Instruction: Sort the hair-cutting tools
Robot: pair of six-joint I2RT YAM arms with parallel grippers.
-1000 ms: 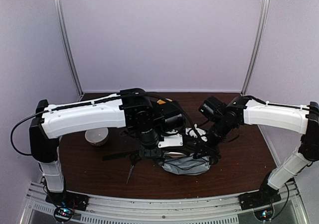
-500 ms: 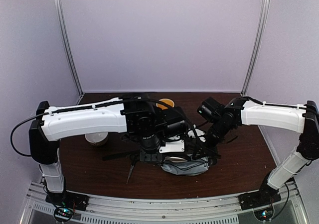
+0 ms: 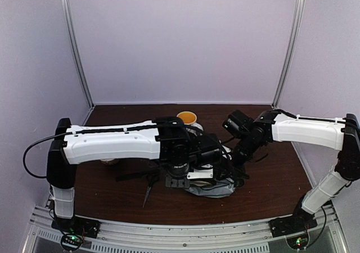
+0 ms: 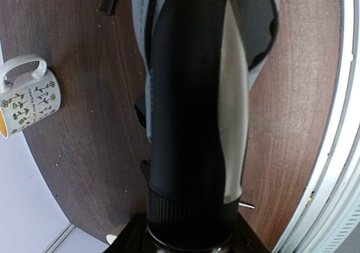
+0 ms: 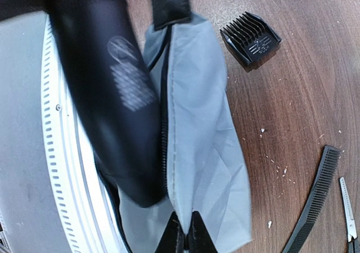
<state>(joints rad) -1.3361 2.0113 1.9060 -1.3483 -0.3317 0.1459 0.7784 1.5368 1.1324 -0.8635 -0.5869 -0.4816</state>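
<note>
My left gripper [image 3: 179, 181] is shut on the silvery-black elongated tool [image 4: 191, 95]; the tool hides its jaws. The tool's front end is inside the open mouth of the grey zip pouch [image 5: 197, 112], which lies at the table's near middle [image 3: 214, 188]. My right gripper [image 5: 185, 236] is shut on the pouch's edge and holds it open. The tool also shows in the right wrist view [image 5: 107, 84]. A small black block [image 5: 250, 37] lies beside the pouch. A black comb [image 5: 315, 202] and scissors [image 5: 349, 213] lie to the pouch's side. Another pair of scissors [image 3: 149, 188] and a comb [image 3: 132, 176] lie left of it.
A patterned mug [image 3: 187, 118] stands at the back middle and shows in the left wrist view [image 4: 28, 101]. The white bowl [image 3: 107, 162] is mostly hidden under my left arm. The table's metal front rail [image 3: 180, 230] runs just in front of the pouch.
My left arm has swung right and toward the near edge, carrying the elongated tool to the pouch's mouth. The right gripper has kept its hold on the pouch.
</note>
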